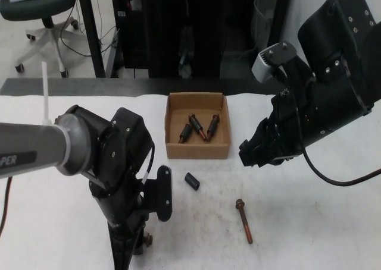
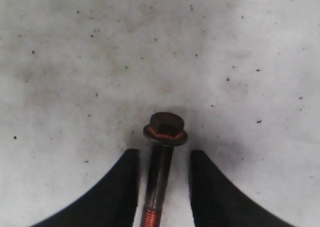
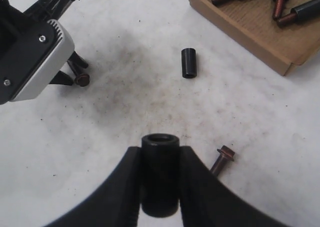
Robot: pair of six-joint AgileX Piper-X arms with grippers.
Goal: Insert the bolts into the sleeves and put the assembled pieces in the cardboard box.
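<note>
Three assembled pieces in the cardboard box, each a bolt through a black sleeve, side by side on its floor. Outside the box, on the white counter, two more sleeves and two more bolts, none of them joined. One loose sleeve lying just in front of the box's near wall. One loose bolt farther out from that wall, off the box's near right corner, head toward the box. Just right of the box, the right hand, clamped tight on the gripped sleeve, with the open bore pointing away from the wrist. Well off the box's near left corner, the left hand, fingers parted around the straddled bolt, with a gap on each side of the shank. Hex flange head just past the fingertips, threaded end toward the wrist. On the left arm's grey tube, white lettering, cut off at the edge.
</note>
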